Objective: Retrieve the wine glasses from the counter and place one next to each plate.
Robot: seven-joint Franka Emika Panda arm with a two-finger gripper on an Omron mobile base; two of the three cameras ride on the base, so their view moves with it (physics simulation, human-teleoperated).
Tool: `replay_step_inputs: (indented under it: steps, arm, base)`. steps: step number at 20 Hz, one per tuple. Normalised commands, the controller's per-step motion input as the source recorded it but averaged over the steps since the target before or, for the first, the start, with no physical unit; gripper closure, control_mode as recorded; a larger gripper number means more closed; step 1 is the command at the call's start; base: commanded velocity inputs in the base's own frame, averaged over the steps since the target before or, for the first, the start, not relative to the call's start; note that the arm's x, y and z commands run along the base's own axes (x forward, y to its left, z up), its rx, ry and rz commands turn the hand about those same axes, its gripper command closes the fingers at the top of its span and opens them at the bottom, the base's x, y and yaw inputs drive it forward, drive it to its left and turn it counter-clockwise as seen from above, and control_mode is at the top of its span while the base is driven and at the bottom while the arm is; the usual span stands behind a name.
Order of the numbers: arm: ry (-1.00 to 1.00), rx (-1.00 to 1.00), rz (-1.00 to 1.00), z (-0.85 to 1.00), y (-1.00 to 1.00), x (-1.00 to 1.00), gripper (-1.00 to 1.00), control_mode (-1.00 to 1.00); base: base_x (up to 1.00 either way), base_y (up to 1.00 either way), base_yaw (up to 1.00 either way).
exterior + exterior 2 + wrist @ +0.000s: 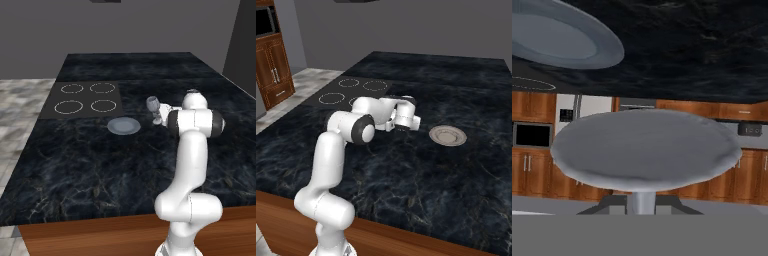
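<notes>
Wine glass (pixel 154 107) is seen held by the stem at the end of the arm, above the black marbled island top (pixel 100 165). In the hand view the round foot of the glass (pixel 646 150) is presented broad and close, with the stem running down toward the fingertips at the bottom edge; the view is rolled upside down, so the island slab appears overhead. The gripper (pixel 161 118) is closed narrowly on the stem; the fingertips themselves are mostly hidden behind the wrist in the left base view and behind the wrist housing (pixel 406 119) in the right base view.

Grey-blue plate (pixel 124 126) is lying flat on the island, just beside the hand on its left side as seen from the left base camera, and close below the glass bowl. In the hand view the same plate (pixel 557 42) is found at the upper left, near the glass foot but apart from it. Whether the glass is touching the island surface cannot be told.

Beige plate (pixel 447 135) with a darker rim is lying on the island on the other side of the hand, well apart from it.

Burner rings (pixel 87 97) are marked on the dark panel beyond the grey-blue plate. Brown cabinets (pixel 712 180) are visible far behind the glass foot.
</notes>
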Motion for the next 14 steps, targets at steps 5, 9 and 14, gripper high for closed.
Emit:
replay_step_inputs:
  steps: [5, 9, 14]
  arm:
    - [0.0, 0.0, 0.0, -0.2, 0.0, 0.16, 1.0, -1.0]
    - [0.0, 0.0, 0.0, -0.26, 0.0, 0.12, 1.0, -1.0]
    - [0.0, 0.0, 0.0, -0.24, 0.0, 0.2, 1.0, -1.0]
  base:
    - [0.0, 0.0, 0.0]
    - [0.0, 0.0, 0.0]
    - [0.0, 0.0, 0.0]
